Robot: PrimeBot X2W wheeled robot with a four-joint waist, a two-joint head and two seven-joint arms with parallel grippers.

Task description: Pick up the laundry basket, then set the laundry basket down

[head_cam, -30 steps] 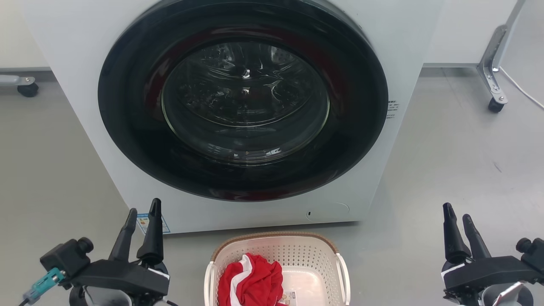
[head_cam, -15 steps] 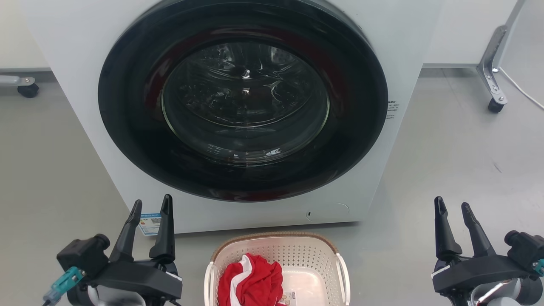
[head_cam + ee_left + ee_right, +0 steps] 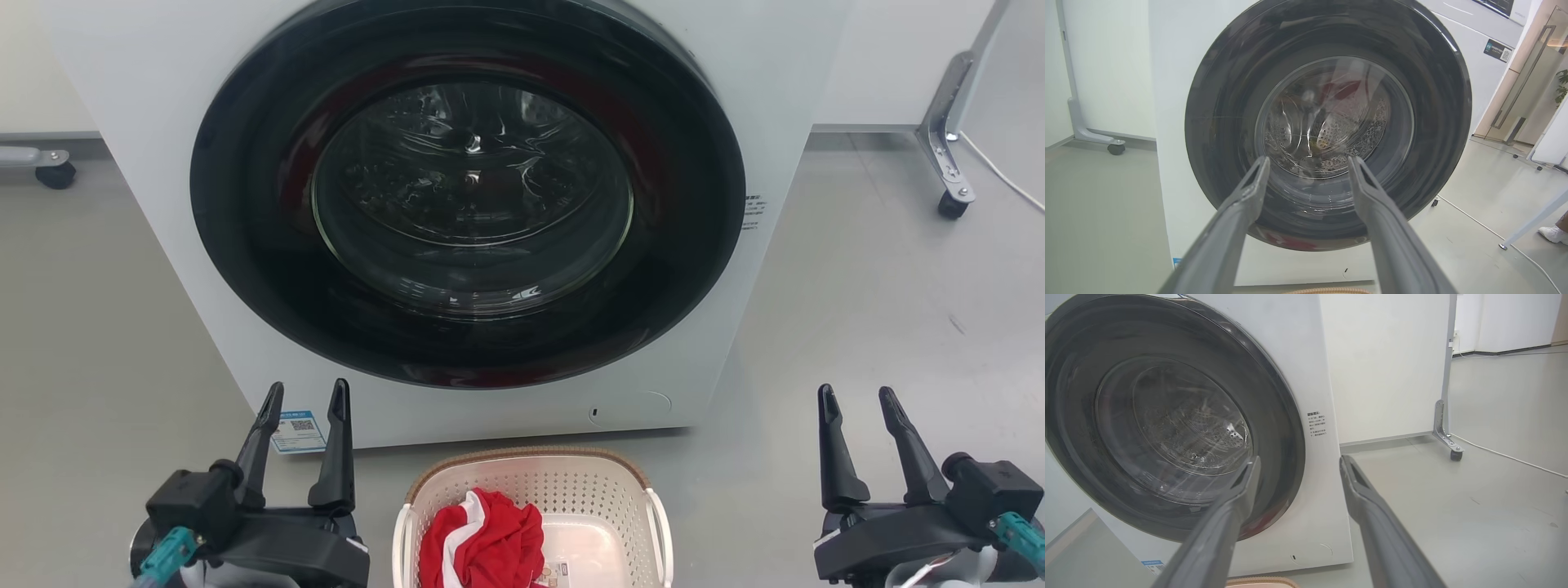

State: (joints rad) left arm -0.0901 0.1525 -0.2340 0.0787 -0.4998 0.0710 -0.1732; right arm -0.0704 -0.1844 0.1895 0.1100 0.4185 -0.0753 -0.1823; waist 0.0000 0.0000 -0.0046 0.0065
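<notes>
Our left gripper [image 3: 306, 390] sits low left, jaws open, holding nothing, apart from the laundry basket [image 3: 592, 490]. The laundry basket stands on the floor [image 3: 857, 286] at bottom centre, just in front of the washing machine [image 3: 147, 98], with a red cloth [image 3: 486, 539] inside. Our right gripper [image 3: 856, 394] sits low right, jaws open, empty, well apart from it.

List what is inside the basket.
In the basket, a crumpled red-and-white cloth lies on its left side, a label on the bare bottom beside it. Whatever lies under the cloth is hidden.
</notes>
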